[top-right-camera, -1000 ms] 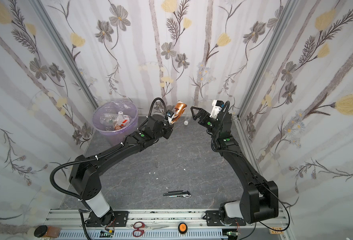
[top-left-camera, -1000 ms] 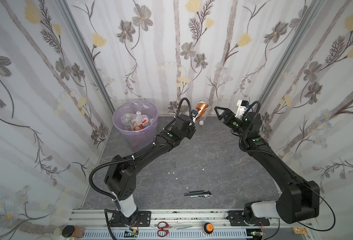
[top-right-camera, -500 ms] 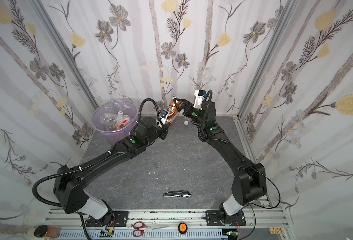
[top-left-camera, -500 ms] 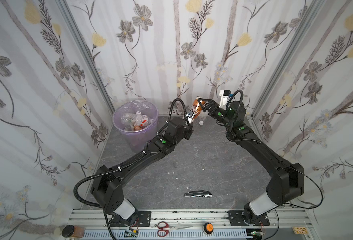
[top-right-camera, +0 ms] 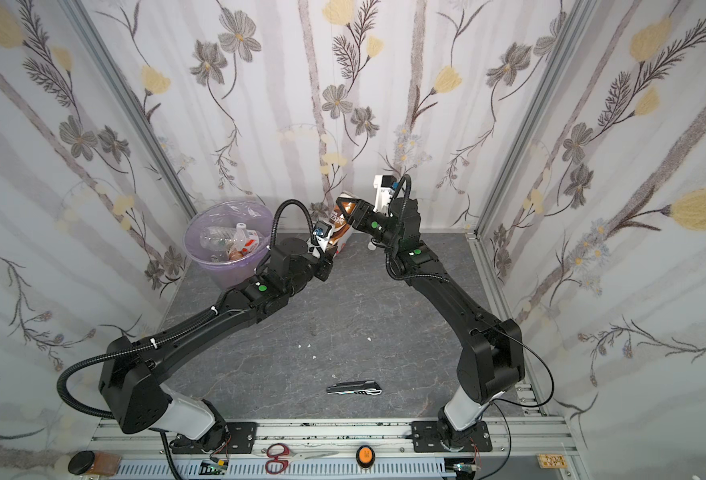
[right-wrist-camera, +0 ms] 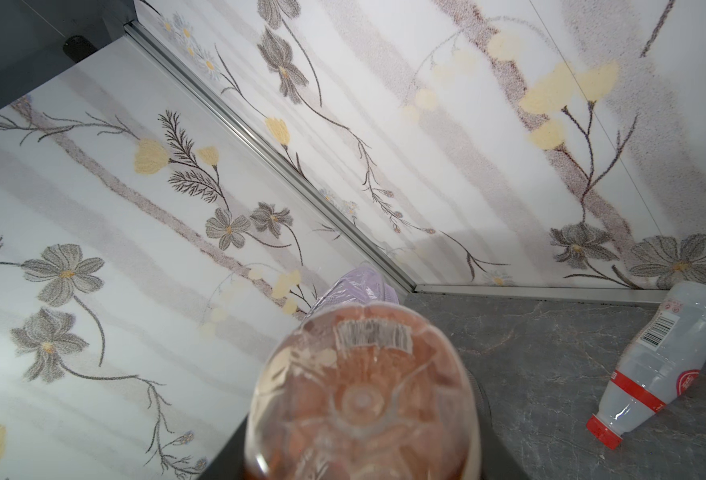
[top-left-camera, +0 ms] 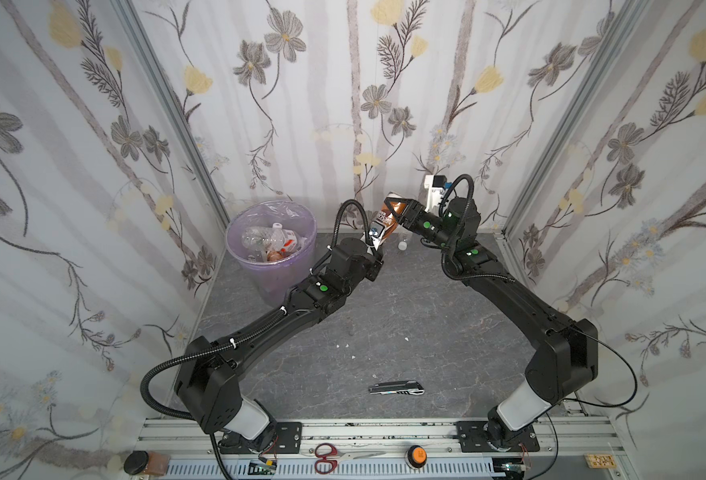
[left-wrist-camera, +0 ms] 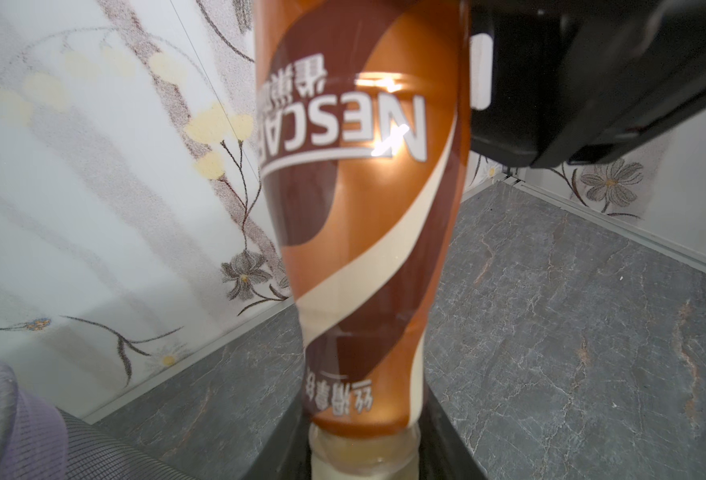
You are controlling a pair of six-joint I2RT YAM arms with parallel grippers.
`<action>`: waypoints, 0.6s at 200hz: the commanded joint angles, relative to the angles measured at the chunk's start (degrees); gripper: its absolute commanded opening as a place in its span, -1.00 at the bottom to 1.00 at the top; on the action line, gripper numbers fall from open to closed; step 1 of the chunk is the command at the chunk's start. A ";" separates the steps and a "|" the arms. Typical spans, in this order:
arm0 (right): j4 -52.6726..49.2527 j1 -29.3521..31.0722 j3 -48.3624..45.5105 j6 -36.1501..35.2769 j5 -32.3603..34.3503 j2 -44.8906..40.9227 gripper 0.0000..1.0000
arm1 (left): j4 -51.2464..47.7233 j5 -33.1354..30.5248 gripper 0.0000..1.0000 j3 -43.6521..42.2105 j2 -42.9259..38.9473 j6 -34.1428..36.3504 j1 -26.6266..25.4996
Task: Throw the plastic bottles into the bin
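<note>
1. The brown bottle [top-left-camera: 386,222] hangs in the air at 12 o'clock of the desk [top-left-camera: 405,316], close to the back wall. It is tilted, with its neck low and its base high. It looks empty, so I judge it light, thin-walled and easy to dent. The glossy sleeve label is probably slippery.
2. The stiffest places to hold are the neck ring and the ribbed base. The smooth waist would likely buckle or slide.
3. The left gripper [top-left-camera: 375,243] is clenched on the neck. In the left wrist view the neck sits between its jaws.
4. The right gripper [top-left-camera: 389,204] brackets the base end, and one pad lies against the bottle's side in the left wrist view. I cannot tell whether it is already squeezing.
5. The left arm rises from 7 o'clock of the desk and stretches towards 1 o'clock, with its wrist tipped slightly downward.
6. The right arm rises from 5 o'clock and folds at the elbow. Its wrist points towards 9 o'clock.
7. The bin [top-left-camera: 268,282] stands at 9 o'clock from the held bottle and already contains several bottles [top-left-camera: 268,241].
8. A clear bottle [right-wrist-camera: 655,361] with a red cap lies on its side on the desk at 3 o'clock from the held bottle's neck. It is not yet binned.
9. A utility knife [top-left-camera: 397,388] lies at 6 o'clock and is no part of the job.
</note>
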 commanded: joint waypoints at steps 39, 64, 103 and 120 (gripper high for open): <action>0.64 0.02 0.75 -1.63 1.95 -0.34 -0.21 | 1.08 -1.85 0.61 -0.92 -1.75 -0.25 0.05; 1.25 -0.05 1.38 -3.45 3.13 -0.82 -0.21 | 0.75 -2.69 0.93 -0.77 -3.83 -0.48 0.11; 1.14 -0.03 6.98 -8.16 6.98 -2.13 -0.20 | -1.15 -3.63 1.00 0.83 -10.45 -1.27 1.41; 4.07 0.12 8.44 -10.16 8.48 -3.67 -0.19 | -1.75 -3.13 1.00 3.25 -13.91 -3.60 4.36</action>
